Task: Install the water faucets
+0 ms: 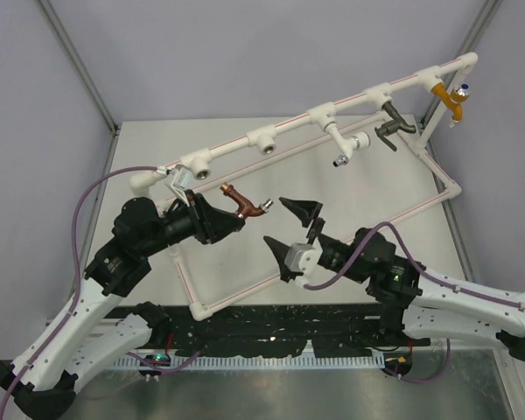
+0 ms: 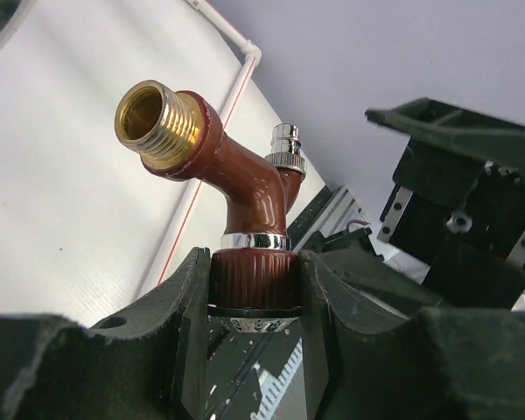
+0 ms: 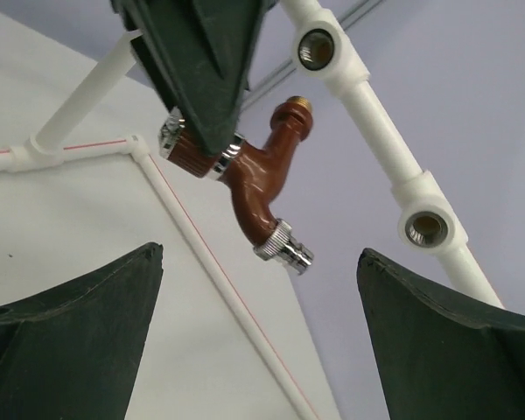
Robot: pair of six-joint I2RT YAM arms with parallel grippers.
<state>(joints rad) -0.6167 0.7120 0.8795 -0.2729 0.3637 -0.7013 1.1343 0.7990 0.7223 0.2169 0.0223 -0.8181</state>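
The reddish-brown faucet point(image 1: 243, 200) is held above the table by my left gripper point(image 1: 224, 222), shut on its round dark-red knob point(image 2: 255, 278). Its brass threaded end point(image 2: 156, 119) points up and away; its chrome spout tip point(image 3: 284, 246) points toward my right gripper. In the right wrist view the faucet point(image 3: 258, 175) hangs just beyond my right gripper point(image 3: 258, 337), which is open wide and empty. In the top view the right gripper point(image 1: 293, 229) sits a little right of the faucet. The white pipe frame point(image 1: 271, 140) has open threaded sockets point(image 3: 317, 48).
On the pipe's right part sit a white tap point(image 1: 343, 147), a dark bronze-grey lever tap point(image 1: 394, 125) and an orange tap with a blue knob point(image 1: 453, 98). A lower pipe loop point(image 1: 245, 284) lies on the white table. A cable tray point(image 1: 271, 359) runs along the near edge.
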